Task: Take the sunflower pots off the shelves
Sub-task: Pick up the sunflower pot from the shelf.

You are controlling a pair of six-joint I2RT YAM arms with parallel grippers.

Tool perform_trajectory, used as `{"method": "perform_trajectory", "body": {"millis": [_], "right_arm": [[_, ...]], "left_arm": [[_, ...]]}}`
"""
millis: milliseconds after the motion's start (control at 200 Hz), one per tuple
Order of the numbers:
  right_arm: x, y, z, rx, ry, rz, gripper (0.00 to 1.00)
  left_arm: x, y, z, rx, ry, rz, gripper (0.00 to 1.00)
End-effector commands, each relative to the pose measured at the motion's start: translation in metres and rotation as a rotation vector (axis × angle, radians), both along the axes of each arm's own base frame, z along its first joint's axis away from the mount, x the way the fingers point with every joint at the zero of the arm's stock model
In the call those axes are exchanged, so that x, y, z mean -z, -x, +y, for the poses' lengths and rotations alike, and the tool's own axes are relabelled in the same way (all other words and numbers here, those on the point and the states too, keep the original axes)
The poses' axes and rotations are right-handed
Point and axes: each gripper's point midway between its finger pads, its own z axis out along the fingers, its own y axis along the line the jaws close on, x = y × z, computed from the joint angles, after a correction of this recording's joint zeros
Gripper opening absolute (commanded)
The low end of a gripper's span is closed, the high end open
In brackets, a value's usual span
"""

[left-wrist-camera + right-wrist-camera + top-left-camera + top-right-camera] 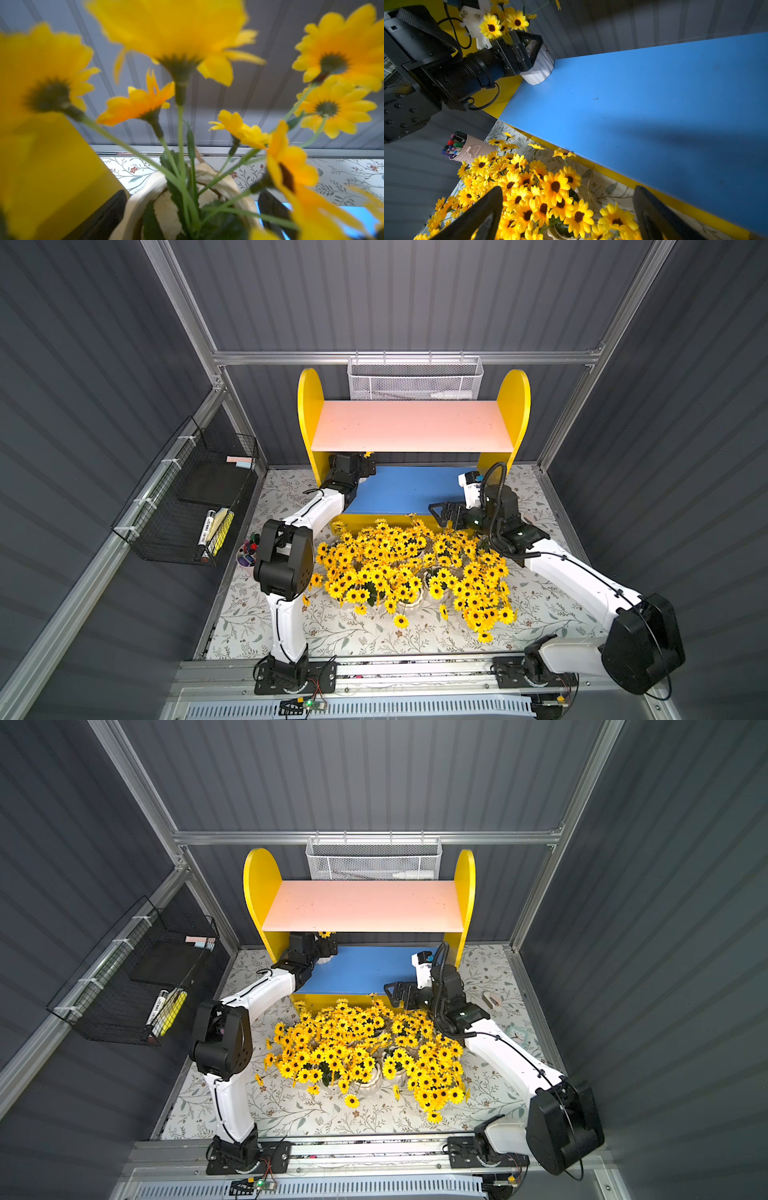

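Observation:
The yellow shelves (309, 414) (255, 886) have a bare pink upper board and a blue lower board (643, 99). One sunflower pot (538, 68) (166, 212) stands at the left end of the blue board, with my left gripper (529, 49) (190, 207) (368, 470) open around it. Its blooms fill the left wrist view. Several more sunflower pots (407, 568) (361, 1048) crowd the table in front of the shelves. My right gripper (568, 191) (434, 514) hangs open over their right rear edge, holding nothing.
A pink cup of markers (467, 149) (247, 556) stands left of the flowers, by the left arm's elbow. A black wire basket (187, 497) hangs on the left wall and a white mesh basket (415, 379) behind the shelves. A small clock (517, 1033) lies at right.

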Motion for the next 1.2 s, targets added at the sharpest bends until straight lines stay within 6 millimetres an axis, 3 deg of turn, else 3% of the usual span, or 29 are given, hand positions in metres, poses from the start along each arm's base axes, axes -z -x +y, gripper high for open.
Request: {"method": "perform_trajectory", "body": {"millis": [0,785,1106,1131,1196], "right_arm": [[-0.012,-0.001,-0.002,-0.004,-0.003,-0.038,0.99],[-0.017,0.001,-0.004,0.002,-0.010,-0.057,0.99],[-0.020,0.004,-0.004,-0.003,-0.024,-0.055,0.99],[-0.020,0.004,-0.004,-0.002,-0.023,-0.055,0.99],[-0.022,0.005,-0.005,0.001,-0.026,-0.060,0.99]], "left_arm": [[0.004,-0.003,0.000,0.024,-0.017,-0.002,0.99],[-0.001,0.017,0.000,0.065,-0.049,-0.018,0.74],[-0.015,0.032,-0.008,0.123,-0.011,-0.029,0.41],[0.000,0.038,-0.008,0.132,-0.016,0.006,0.38],[0.001,0.044,-0.012,0.160,-0.003,0.018,0.29]]}}
